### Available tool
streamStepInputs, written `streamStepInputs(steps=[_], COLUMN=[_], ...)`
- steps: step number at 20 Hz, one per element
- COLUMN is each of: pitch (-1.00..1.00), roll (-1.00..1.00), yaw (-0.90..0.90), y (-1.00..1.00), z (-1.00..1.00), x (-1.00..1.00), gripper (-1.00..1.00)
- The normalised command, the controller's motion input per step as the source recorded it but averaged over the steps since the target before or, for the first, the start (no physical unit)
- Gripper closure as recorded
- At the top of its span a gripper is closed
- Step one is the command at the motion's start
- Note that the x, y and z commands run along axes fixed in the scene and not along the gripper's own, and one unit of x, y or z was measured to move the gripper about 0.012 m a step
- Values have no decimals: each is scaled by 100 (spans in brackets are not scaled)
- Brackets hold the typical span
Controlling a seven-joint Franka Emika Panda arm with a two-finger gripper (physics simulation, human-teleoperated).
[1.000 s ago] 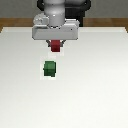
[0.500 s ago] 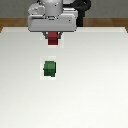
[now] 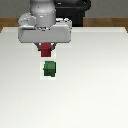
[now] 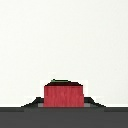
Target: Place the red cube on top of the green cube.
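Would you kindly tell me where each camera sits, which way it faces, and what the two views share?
Exterior view: off the arm, above the white table, looking down at the green cube and red cube; the arm and gripper show.
Wrist view: on the wrist, looking past the red cube; dark gripper parts show beside it.
Shared: both cubes; a green sliver peeks behind the red.

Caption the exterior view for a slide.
Gripper holds the red cube aloft, just behind the green cube on the white table.

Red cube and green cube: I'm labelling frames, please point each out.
red cube (image 3: 46, 50), exterior view, its front face below the gripper.
green cube (image 3: 49, 69), exterior view, its front face.
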Motion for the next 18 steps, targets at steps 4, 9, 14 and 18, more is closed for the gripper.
streamStepInputs(steps=[4, 9, 14, 18], pitch=[0, 0, 0, 0], roll=[0, 0, 0, 0], yaw=[0, 0, 0, 0], y=[25, 0, 0, 0], z=[0, 0, 0, 0], x=[0, -20, -20, 0], gripper=[100, 100, 100, 100])
